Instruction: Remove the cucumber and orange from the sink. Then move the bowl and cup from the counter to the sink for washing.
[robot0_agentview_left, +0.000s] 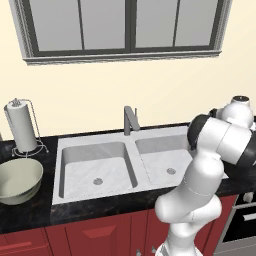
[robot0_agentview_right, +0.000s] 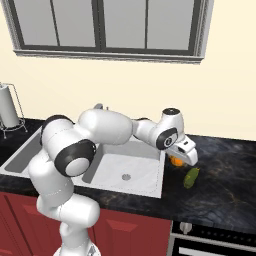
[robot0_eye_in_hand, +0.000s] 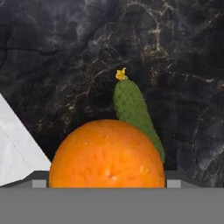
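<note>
Black speckled counter (robot0_agentview_right: 225, 185) held the orange (robot0_agentview_right: 176, 161) and cucumber (robot0_agentview_right: 190, 178), both out of the sink (robot0_agentview_right: 120, 172).

From the left base view, the sink (robot0_agentview_left: 107, 167) sat under the window with its faucet (robot0_agentview_left: 131, 120) at the back rim; the bowl (robot0_agentview_left: 19, 180) stood on the counter just left of the sink, a paper towel roll (robot0_agentview_left: 21, 126) behind it. From the right base view, the gripper (robot0_agentview_right: 186, 156) hung just past the sink's right edge, directly over the orange, with the cucumber near it, farther from the sink. In the hand view, the orange (robot0_eye_in_hand: 107, 155) lay close below the hand, the cucumber (robot0_eye_in_hand: 135, 114) just beyond it, a corner of the sink (robot0_eye_in_hand: 15, 148) at left; the fingers stood wide apart, holding nothing.
</note>
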